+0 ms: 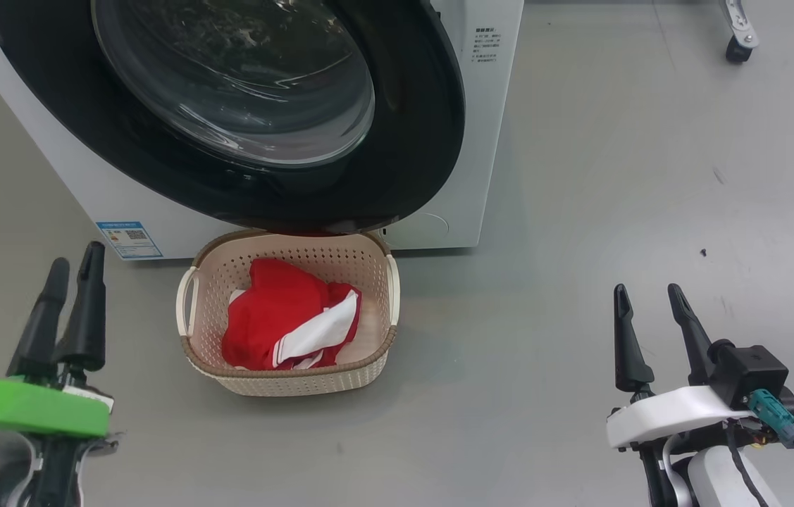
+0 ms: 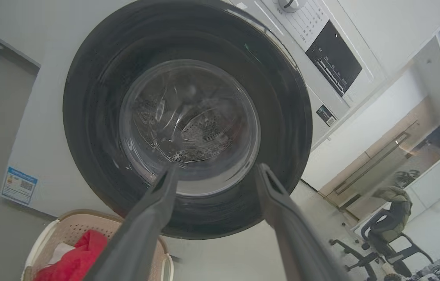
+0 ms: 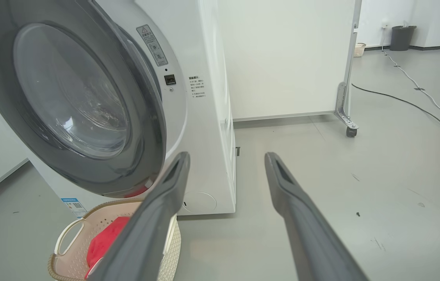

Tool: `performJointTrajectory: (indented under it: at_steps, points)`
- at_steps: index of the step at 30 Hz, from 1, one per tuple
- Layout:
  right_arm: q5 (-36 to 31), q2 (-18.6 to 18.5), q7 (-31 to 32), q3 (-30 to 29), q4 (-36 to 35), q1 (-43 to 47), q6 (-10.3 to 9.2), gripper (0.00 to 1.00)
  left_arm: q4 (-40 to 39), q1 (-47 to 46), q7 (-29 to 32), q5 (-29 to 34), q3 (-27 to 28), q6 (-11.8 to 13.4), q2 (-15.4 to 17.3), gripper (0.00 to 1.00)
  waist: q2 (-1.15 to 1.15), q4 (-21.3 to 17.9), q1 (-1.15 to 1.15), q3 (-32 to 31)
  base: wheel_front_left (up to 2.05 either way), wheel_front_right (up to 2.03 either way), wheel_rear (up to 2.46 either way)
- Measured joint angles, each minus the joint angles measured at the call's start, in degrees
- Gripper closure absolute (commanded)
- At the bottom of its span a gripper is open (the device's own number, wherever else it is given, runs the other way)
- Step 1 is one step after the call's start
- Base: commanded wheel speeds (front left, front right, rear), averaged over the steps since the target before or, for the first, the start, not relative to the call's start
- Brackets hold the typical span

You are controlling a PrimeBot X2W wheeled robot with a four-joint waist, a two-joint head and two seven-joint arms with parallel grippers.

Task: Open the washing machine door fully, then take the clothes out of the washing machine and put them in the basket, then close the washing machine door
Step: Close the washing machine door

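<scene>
The red and white clothes (image 1: 284, 317) lie in the cream basket (image 1: 368, 362) on the floor in front of the white washing machine (image 1: 488, 141). The washing machine door (image 1: 411, 141), black-rimmed with a glass bowl, lies close against the machine; the right wrist view shows a narrow gap along its right edge (image 3: 157, 117). My left gripper (image 1: 76, 260) hovers open left of the basket, its fingers (image 2: 153, 210) pointing at the door (image 2: 282, 117). My right gripper (image 1: 647, 290) stands open over bare floor to the right, holding nothing. The wrist views also show the basket (image 2: 71, 218) (image 3: 67, 234).
A white wheeled panel (image 3: 282, 58) stands right of the machine, its caster (image 1: 738, 49) on the floor. A cable (image 3: 399, 101) runs across the grey floor towards a dark bin (image 3: 401, 38). An office chair (image 2: 391, 234) stands further off.
</scene>
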Motion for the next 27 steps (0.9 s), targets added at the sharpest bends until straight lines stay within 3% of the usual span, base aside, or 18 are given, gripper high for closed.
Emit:
performJointTrajectory:
  at_steps: [10, 17, 27]
  points:
    - [-1.6, -0.2, 0.0, -0.4, -0.9, 0.6, 0.03, 0.00, 2.0, 5.8, -8.9, 22.7, -4.3, 0.2, 3.7, 0.00, 0.00, 0.1, 0.00, -1.6, 0.00, 0.00, 0.00]
    - [-2.3, -0.1, 0.0, 0.0, -0.4, 4.2, 0.03, 0.00, 4.0, 10.5, -12.7, 33.6, -7.1, 5.8, 4.0, 0.00, 0.00, 0.1, 0.00, -3.2, 0.00, 0.00, 0.00]
    - [-2.6, 0.0, 0.0, -0.1, 0.8, 6.6, -0.04, 0.00, 6.3, 12.4, -15.1, 39.7, -10.4, 9.7, 3.7, 0.00, 0.00, 0.5, 0.00, -4.2, 0.00, 0.00, 0.00]
